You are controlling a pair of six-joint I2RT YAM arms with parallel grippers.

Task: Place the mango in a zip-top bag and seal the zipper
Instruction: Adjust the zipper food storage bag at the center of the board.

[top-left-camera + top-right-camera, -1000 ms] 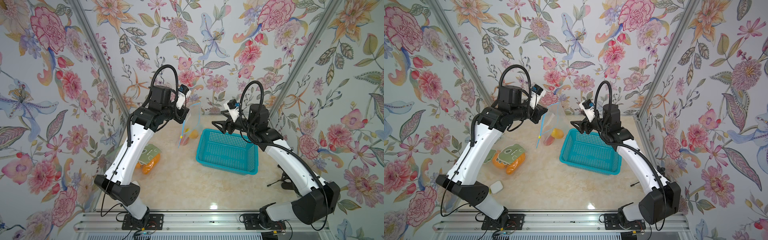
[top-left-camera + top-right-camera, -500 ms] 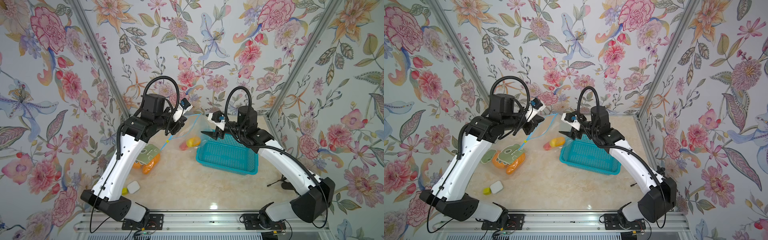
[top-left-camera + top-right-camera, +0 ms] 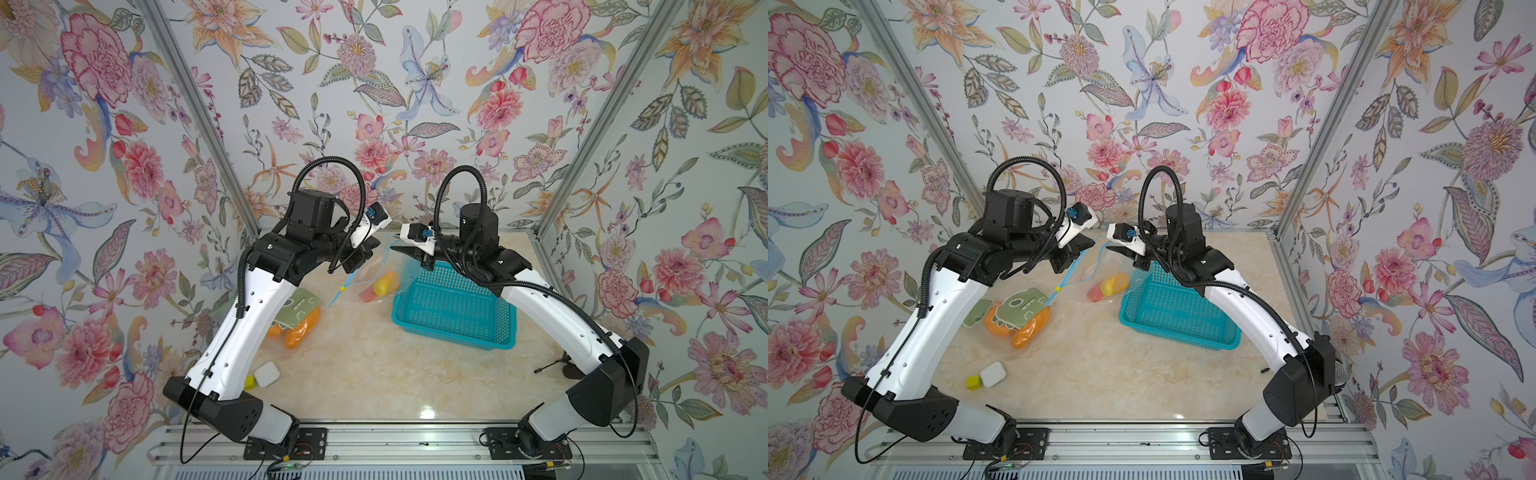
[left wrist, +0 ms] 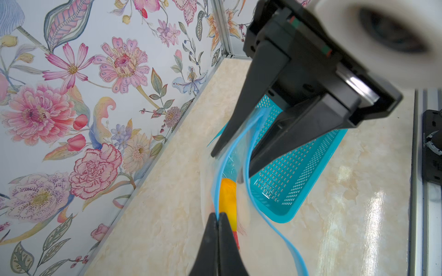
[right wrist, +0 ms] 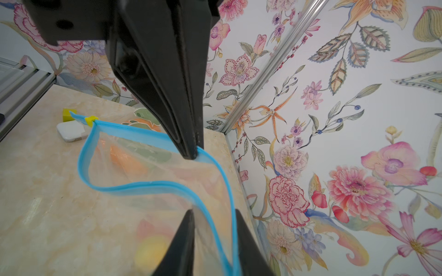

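A clear zip-top bag (image 3: 376, 266) (image 3: 1096, 266) with a blue zipper hangs above the table's far middle. The yellow-and-red mango (image 3: 386, 283) (image 3: 1115, 284) (image 4: 228, 198) lies inside it near the bottom. My left gripper (image 3: 359, 255) (image 4: 218, 215) is shut on one lip of the blue zipper (image 4: 256, 191). My right gripper (image 3: 395, 248) (image 5: 214, 211) is open. Its jaws stand on either side of the zipper's end, where both blue strips pass between them. The bag's mouth (image 5: 155, 167) gapes, and the yellow slider (image 5: 91, 120) sits at its far end.
A teal mesh basket (image 3: 449, 336) (image 3: 1175, 332) stands right beside the bag, under my right arm. A green dinosaur pouch with orange fruit (image 3: 299, 311) (image 3: 1021, 309) lies at the left. A white box (image 3: 267, 374) and a yellow cube (image 3: 972, 382) sit near the front left.
My right gripper has moved from over the basket to the bag's zipper end. My left arm has swung the bag lower and more slanted, still gripping it.
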